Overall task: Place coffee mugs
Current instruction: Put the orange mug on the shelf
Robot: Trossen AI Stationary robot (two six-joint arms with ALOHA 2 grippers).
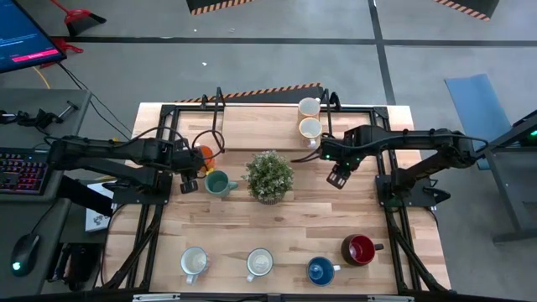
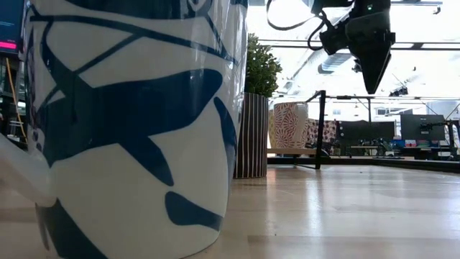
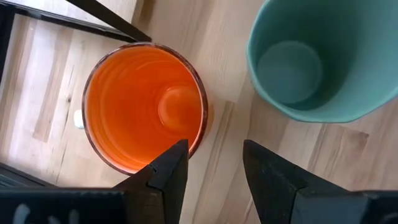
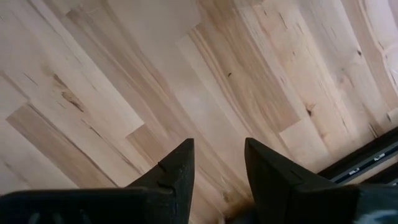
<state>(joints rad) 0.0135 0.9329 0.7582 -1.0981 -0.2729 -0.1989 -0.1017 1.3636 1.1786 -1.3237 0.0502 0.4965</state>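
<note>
We see the orange mug (image 3: 144, 107) just beside the teal-green mug (image 3: 323, 59) on the tabletop (image 1: 285, 222), left of the potted plant (image 1: 269, 175). The left end effector (image 3: 214, 165) hovers above them, fingers apart, empty. The right end effector (image 4: 219, 165) hangs over bare wood, fingers apart.

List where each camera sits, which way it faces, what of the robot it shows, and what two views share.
High: overhead, straight down on the table; both arms, left gripper, right gripper.
Low: table-top height, level; white-and-blue mug up close, one gripper above.
Left wrist: down past open fingers at the orange mug and teal mug.
Right wrist: down past open fingers at bare wood.
Shared: high and low both show the potted plant.
</note>
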